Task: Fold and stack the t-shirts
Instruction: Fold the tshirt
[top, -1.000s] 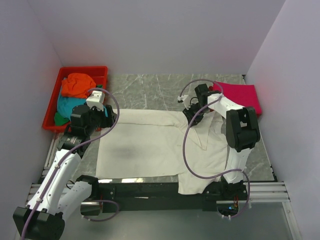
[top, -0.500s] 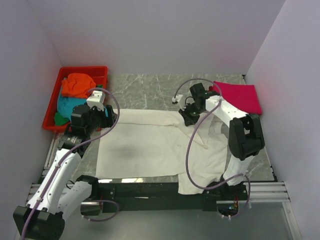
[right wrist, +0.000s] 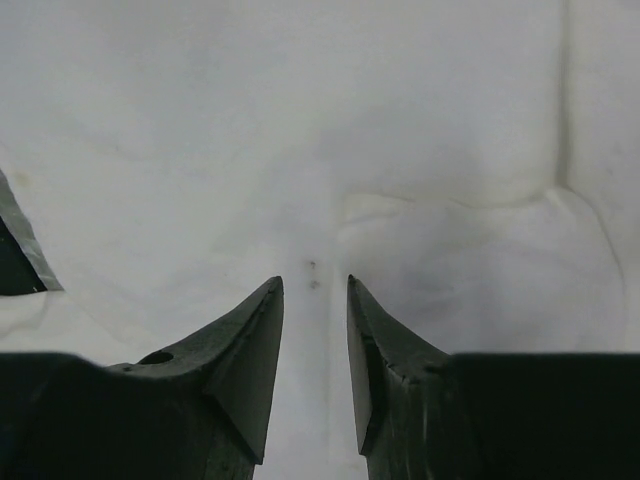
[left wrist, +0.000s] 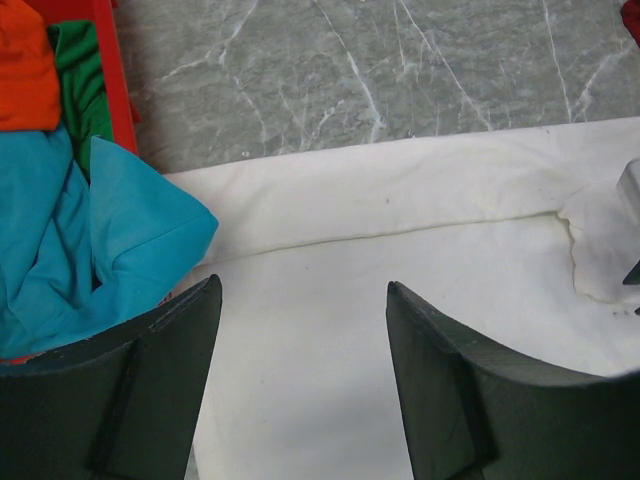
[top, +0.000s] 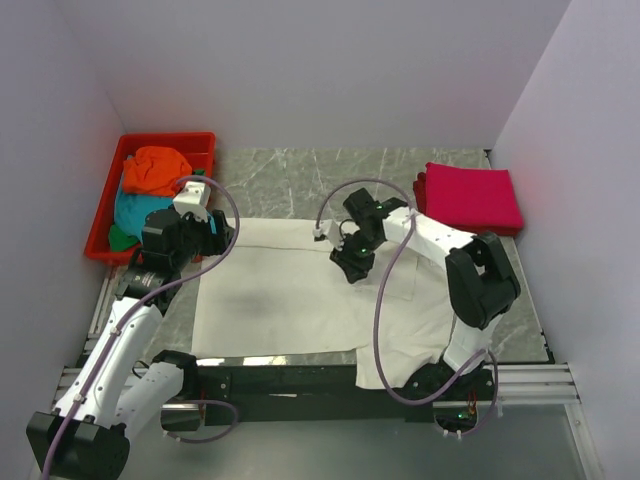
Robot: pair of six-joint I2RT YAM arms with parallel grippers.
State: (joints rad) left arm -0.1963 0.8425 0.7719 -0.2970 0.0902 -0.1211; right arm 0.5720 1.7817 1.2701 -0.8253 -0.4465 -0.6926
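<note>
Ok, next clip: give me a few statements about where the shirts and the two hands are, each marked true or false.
1. The cream-white t-shirt lies spread on the table. True.
2. The magenta-pink shirt is in the red tray. False: it lies folded on the table's far right, away from the tray.
3. The left hand is open and empty above the white shirt, near its left edge. True.
4. The right hand grips the teal shirt. False: it is over the middle of the white shirt, fingers slightly apart; the teal shirt is at the tray.
5. The orange shirt sits in the tray. True.
</note>
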